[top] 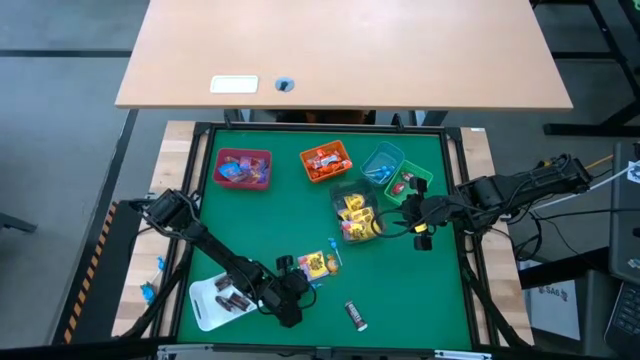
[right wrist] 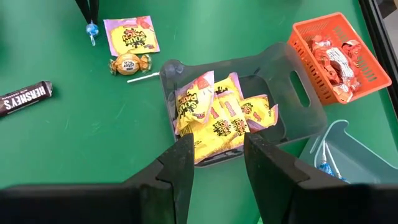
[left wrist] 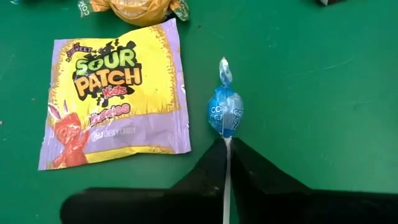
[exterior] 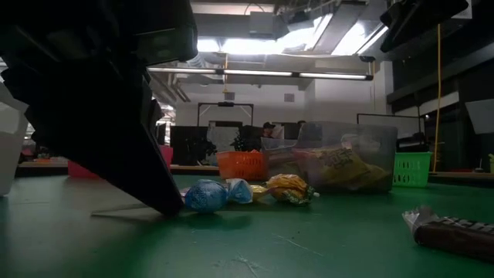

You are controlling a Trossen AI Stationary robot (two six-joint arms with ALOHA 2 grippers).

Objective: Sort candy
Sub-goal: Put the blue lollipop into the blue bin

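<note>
Left claw point(left wrist: 227, 163), at lower centre of the high view, is closed on the white stick of a blue lollipop point(left wrist: 224, 111) lying on the green surface point(left wrist: 323, 93), just beside a yellow sour-candy packet point(left wrist: 118, 93).

Right claw point(right wrist: 217, 158) hovers partly open and empty above the clear bin point(right wrist: 298, 93) of yellow packets.

Sorting appears largely done: the bins at the top of the high view hold candy. Loose items remain, including a gold-wrapped sweet point(right wrist: 129, 63) and a dark chocolate bar point(top: 355, 315).
</note>
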